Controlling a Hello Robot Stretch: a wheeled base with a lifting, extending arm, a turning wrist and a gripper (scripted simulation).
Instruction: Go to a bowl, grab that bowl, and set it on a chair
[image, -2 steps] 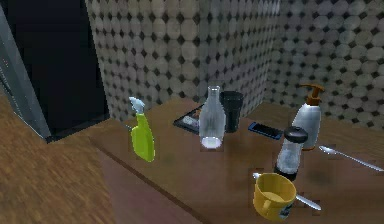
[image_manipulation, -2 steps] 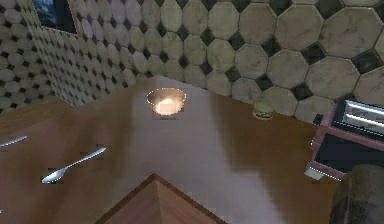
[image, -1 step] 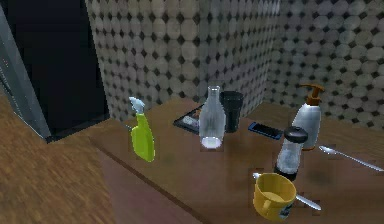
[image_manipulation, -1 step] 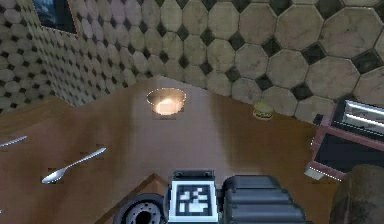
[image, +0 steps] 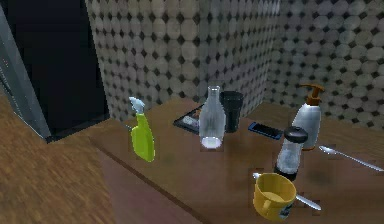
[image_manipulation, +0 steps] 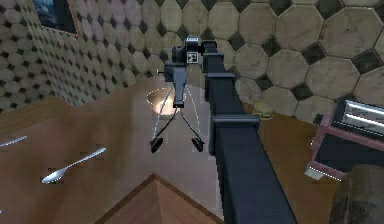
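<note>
Closest to us rises the dark square arm bar (image_manipulation: 240, 150), stretched out over the broad brown wooden table (image_manipulation: 100, 125), the biggest thing here, backed by a wall of grey octagonal tiles (image_manipulation: 300, 45). At the bar's far end hangs the dark two-finger gripper (image_manipulation: 176, 140), pointing down at the tabletop. Right behind it on the wood sits a small tan round bowl (image_manipulation: 157, 98), the thing we are after (its rim shows just left of the gripper's body). Whether we are above it, beside it or touching it we cannot tell. The gripper is open and has hold of nothing, and the bowl rests on the table at its end.

Ahead of us the same table carries a tall clear glass bottle (image: 211, 118), a white soap dispenser with a brown pump (image: 308, 120), a green plastic spray bottle (image: 143, 132), a yellow mug (image: 270, 193) and a small dark-capped shaker (image: 291, 152). A silver spoon (image_manipulation: 72, 166) lies well apart from the bowl.

We judge the first leg done: we stand at the bowl with the arm out. The grab is not yet done, and the bowl is not lifted clear of the wood. Carrying it to a chair and setting it down is all left.
</note>
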